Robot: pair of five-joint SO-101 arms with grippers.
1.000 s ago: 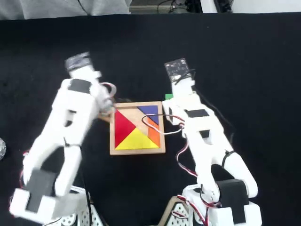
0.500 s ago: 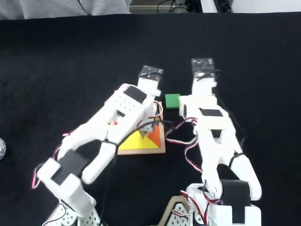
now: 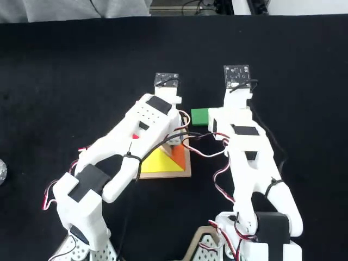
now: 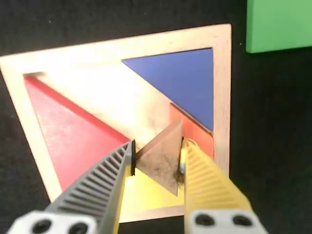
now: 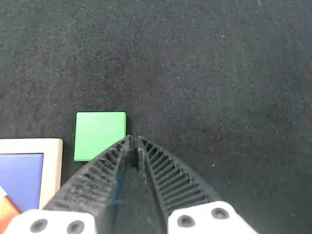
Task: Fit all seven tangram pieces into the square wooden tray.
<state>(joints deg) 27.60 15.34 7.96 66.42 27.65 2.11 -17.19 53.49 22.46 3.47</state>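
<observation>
Step in hand, by my reading: seating a fifth piece. The left gripper [image 4: 157, 156] is clamped on a brown triangle [image 4: 161, 163], held roughly flat over the middle of the wooden tray [image 4: 222, 97].

Tray contents, all lying flat:
- a yellow triangle [image 4: 146, 200] along the near side
- a red triangle [image 4: 68, 131]
- an orange piece [image 4: 197, 139]
- a blue triangle [image 4: 183, 78] at the far side

Bare wood remains between the red and the blue.

The next move calls for lining up the brown triangle and lowering it square to its neighbours' edges.

Beyond the tray's far corner, just beside it on the black cloth, lies a green square [image 5: 100, 134]. The right gripper [image 5: 132, 144] hangs by it, fingers pressed together and empty.
</observation>
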